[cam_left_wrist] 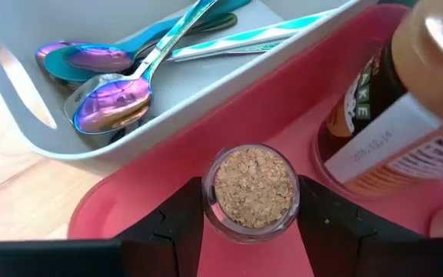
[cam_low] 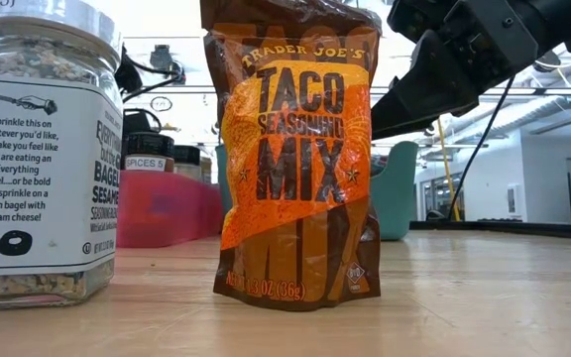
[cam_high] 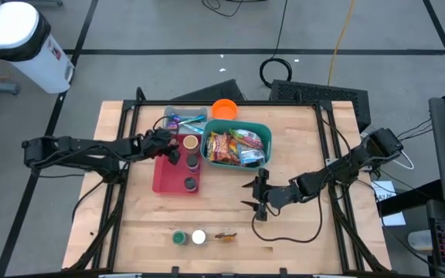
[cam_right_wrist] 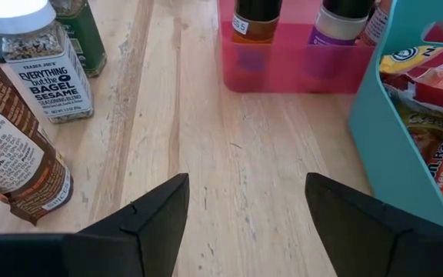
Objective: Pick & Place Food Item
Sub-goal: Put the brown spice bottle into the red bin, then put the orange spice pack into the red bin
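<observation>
1. Pale wooden worktop [cam_high: 300, 232] on a grey floor; a white cylindrical bin [cam_high: 18, 38] stands off its far left corner.
2. Pink plastic tray [cam_high: 164, 181] sits left of centre, holding several spice jars. Just behind it, toward the far edge, is a grey tray of iridescent metal spoons [cam_left_wrist: 110, 100].
3. Teal plastic bin [cam_high: 265, 135] full of snack packets is just right of the pink tray; an orange round bowl [cam_high: 224, 108] touches its far side.
4. Left gripper [cam_left_wrist: 256, 219] is over the pink tray's far end, its fingers [cam_left_wrist: 179, 215] closed on either side of a small clear glass jar of tan granules [cam_left_wrist: 254, 188], gripping it. A brown bottle with a white label [cam_left_wrist: 391, 131] stands just beside it in the tray.
5. Right gripper [cam_high: 255, 194] hovers low over bare worktop near the centre, just in front of the teal bin, fingers [cam_right_wrist: 148, 211] spread wide and holding nothing.
6. Near the front edge, in a row: a green-lidded jar [cam_high: 178, 238], a clear jar of bagel sesame seasoning with a white lid [cam_high: 198, 237] and an orange-and-brown taco seasoning mix pouch [cam_low: 295, 159], standing upright, well apart from both grippers.
</observation>
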